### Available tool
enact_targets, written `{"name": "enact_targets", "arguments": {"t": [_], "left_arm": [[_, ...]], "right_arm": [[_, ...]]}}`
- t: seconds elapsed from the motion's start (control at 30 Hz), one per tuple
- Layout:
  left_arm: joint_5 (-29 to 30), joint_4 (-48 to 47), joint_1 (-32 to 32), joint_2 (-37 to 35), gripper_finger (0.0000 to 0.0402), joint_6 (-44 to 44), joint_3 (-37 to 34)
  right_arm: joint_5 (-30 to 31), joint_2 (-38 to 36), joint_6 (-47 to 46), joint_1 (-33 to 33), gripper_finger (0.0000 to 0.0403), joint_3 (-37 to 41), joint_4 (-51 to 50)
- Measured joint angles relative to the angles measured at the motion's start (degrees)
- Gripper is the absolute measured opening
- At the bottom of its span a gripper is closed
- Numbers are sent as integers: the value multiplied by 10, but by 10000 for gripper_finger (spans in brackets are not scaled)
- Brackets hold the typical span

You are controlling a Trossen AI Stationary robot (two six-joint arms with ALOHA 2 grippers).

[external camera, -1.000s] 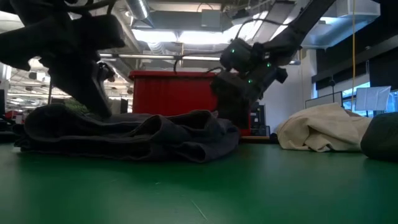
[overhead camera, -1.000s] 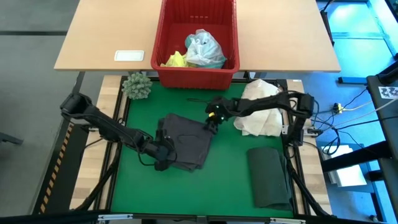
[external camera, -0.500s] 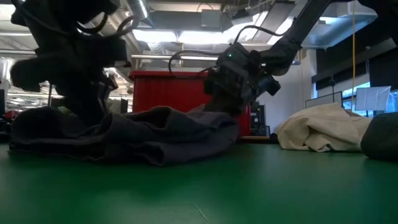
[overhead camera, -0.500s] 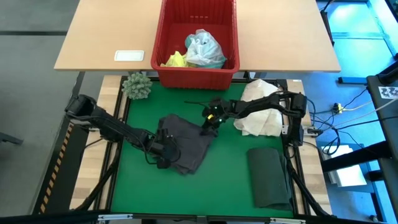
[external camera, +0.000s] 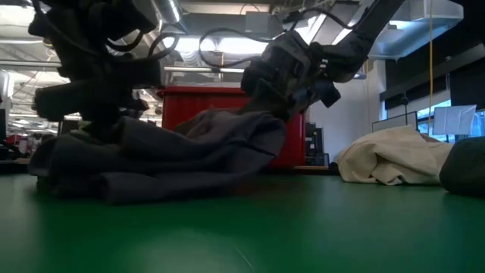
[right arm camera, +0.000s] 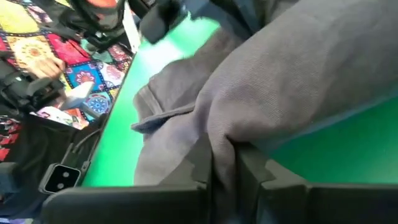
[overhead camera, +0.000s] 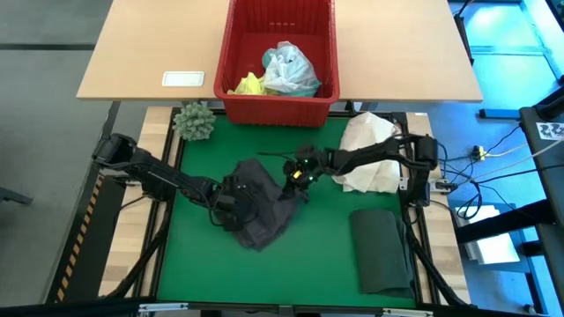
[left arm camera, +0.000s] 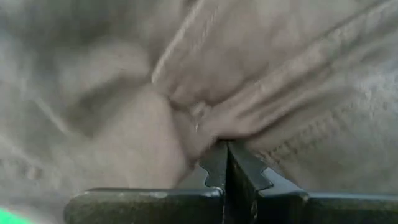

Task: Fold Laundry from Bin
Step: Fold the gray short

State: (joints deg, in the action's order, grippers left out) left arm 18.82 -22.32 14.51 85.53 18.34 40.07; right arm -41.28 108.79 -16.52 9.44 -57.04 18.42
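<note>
A: Grey cloth, the grey garment (overhead camera: 258,204), lies bunched at the centre of the green mat (overhead camera: 326,264) in the high view. The left gripper (overhead camera: 227,199) is closed on its left part.

B: And the right gripper (overhead camera: 295,176)?

A: Its fingers (right arm camera: 200,163) pinch a fold at the garment's upper right edge, lifted off the mat.

B: The bin (overhead camera: 280,104)?

A: At the top centre, with yellow and turquoise laundry (overhead camera: 282,72) inside. A dark green garment (overhead camera: 382,249) lies folded at the lower right.
</note>
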Motion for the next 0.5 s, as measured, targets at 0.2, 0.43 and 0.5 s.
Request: {"name": "enact_targets", "arguments": {"t": [0.2, 0.43, 0.5], "left_arm": [[0, -51, 20, -1, 0, 21, 0], [-2, -62, 51, -15, 0, 24, 24], [3, -60, 60, -31, 0, 15, 40]], "right_arm": [[53, -7, -1, -25, 25, -1, -61], [65, -8, -1, -54, 24, -1, -101], [71, -8, -1, -60, 24, -1, -117]]}}
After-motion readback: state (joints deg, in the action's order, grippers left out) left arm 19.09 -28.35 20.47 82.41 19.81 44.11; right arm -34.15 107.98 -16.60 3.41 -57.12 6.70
